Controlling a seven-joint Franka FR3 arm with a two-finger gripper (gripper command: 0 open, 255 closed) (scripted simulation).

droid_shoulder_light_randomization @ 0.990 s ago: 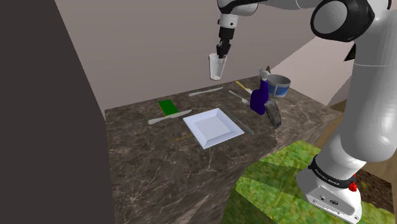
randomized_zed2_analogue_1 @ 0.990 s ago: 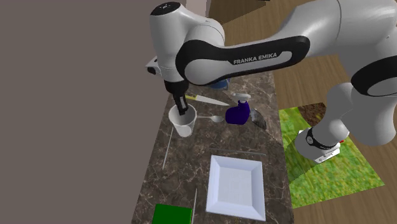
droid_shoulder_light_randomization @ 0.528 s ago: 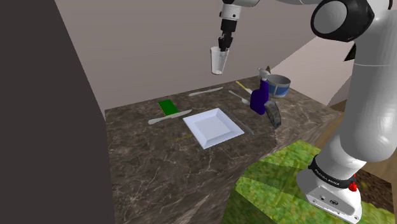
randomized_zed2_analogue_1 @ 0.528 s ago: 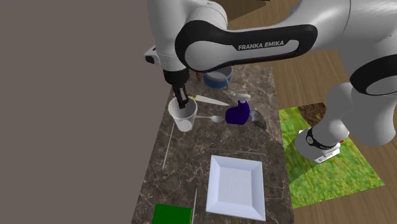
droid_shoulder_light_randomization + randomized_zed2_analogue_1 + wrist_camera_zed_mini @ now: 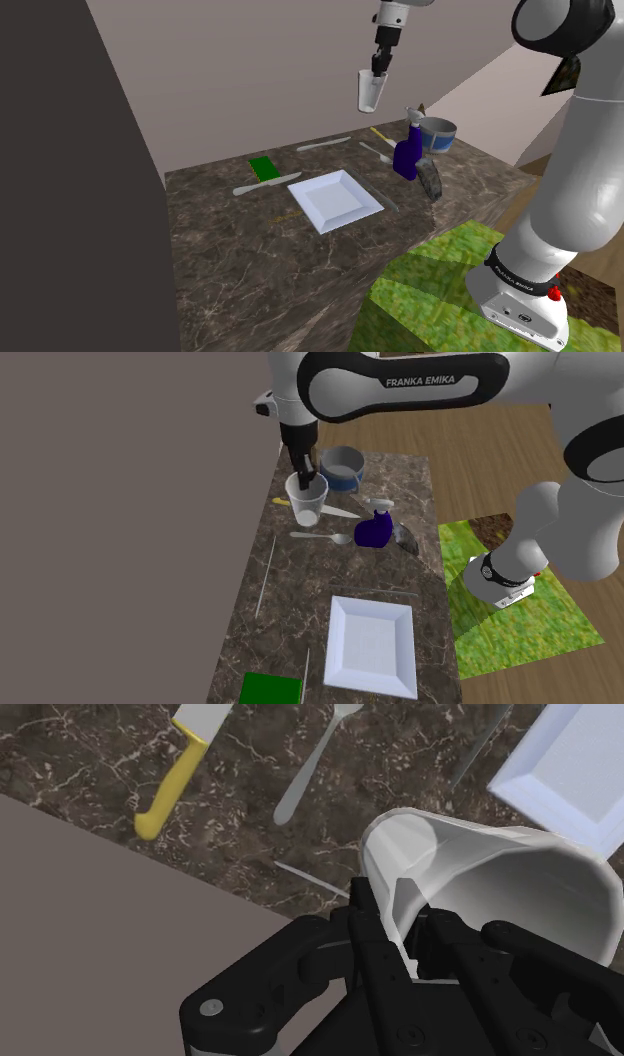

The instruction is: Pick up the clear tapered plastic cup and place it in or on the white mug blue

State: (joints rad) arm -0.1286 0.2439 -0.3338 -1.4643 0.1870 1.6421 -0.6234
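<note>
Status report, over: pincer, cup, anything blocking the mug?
Pincer shut on cup rim. Cup aloft, off to one side of the blue mug. Blue spray bottle close beside mug; way in from above looks open.

The end effector (image 5: 402,912) pinches the pale cup (image 5: 500,889) by its rim wall; beyond it, on the dark marbled bench (image 5: 80,754), lie a yellow-handled knife (image 5: 175,779), a grey spoon (image 5: 315,764) and a white plate (image 5: 570,774) corner.
</note>
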